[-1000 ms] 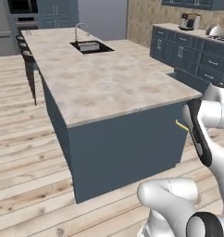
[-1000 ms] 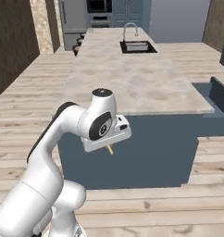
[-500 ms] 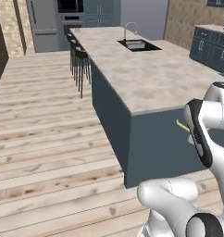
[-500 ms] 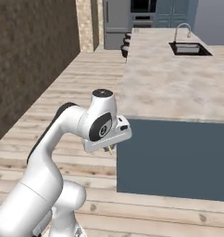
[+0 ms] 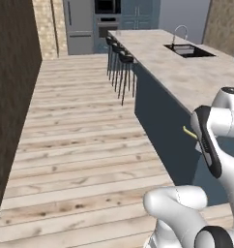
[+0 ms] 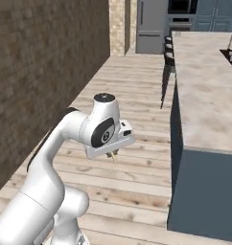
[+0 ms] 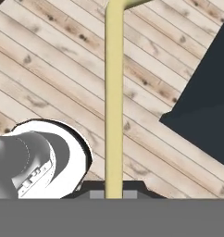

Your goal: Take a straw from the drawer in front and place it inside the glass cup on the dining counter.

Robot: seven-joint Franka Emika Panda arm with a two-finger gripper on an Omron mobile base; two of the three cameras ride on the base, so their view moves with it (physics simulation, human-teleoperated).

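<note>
We saw the straw clamped in the pincer, running straight up the middle of the hand view and bending near its far end. In the left base view its pale tip stuck out beside the arm, in front of the dark blue-grey side of the dining counter. That surface ran away to our right, with a sink set in it and stools along its side. Plank floor lay below, a brick wall on our left.

Even, soft rendered light; slightly blurry.
</note>
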